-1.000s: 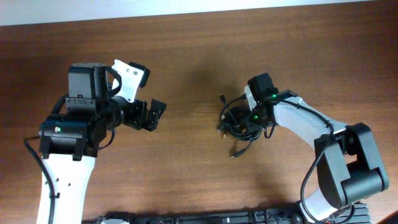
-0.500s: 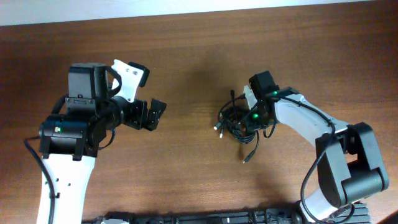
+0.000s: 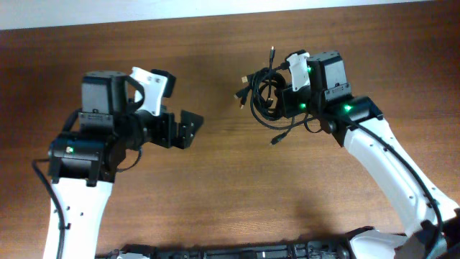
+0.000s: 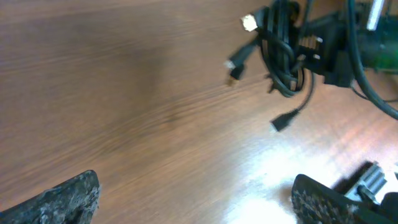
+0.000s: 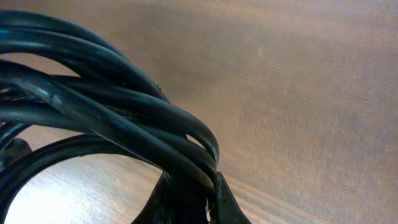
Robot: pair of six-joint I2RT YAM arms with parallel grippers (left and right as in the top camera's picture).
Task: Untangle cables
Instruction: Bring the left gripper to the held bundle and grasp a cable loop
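The cables (image 3: 264, 92) are a knotted bundle of thin black cords with small plugs hanging off it. My right gripper (image 3: 287, 99) is shut on the bundle and holds it above the table at the upper middle. In the right wrist view the cords (image 5: 106, 118) loop out of the closed jaws (image 5: 189, 199). My left gripper (image 3: 185, 129) is open and empty, to the left of the bundle and apart from it. The left wrist view shows the hanging bundle (image 4: 283, 56) ahead at the upper right, between and beyond the open fingers (image 4: 196, 199).
The brown wooden table (image 3: 230, 187) runs under both arms. Its far edge (image 3: 215, 18) meets a white surface at the top. A dark rail lies along the near edge (image 3: 237, 252).
My right gripper has lifted the cable bundle off the table and carried it up and away. My left gripper has shifted slightly right toward it.
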